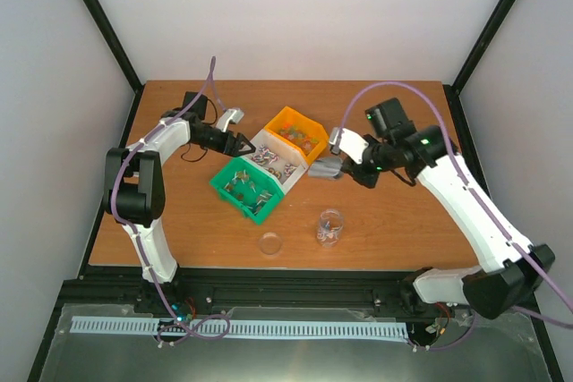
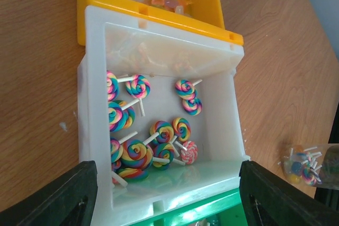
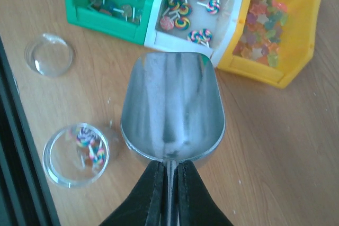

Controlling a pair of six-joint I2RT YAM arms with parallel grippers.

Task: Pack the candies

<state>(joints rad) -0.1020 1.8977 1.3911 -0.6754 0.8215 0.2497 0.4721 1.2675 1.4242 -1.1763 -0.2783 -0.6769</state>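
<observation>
Wooden table (image 1: 179, 230) — left gripper (image 1: 243, 144) gapes empty by candies (image 2: 137, 86), right gripper (image 3: 168, 186) clamps scoop (image 3: 172, 104).

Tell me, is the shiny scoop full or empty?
Empty: the scoop shows only bare metal inside its bowl, with nothing lying in it.

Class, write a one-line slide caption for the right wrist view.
Right gripper holds an empty metal scoop facing the white bin of lollipop candies, a clear jar beside it.
</observation>
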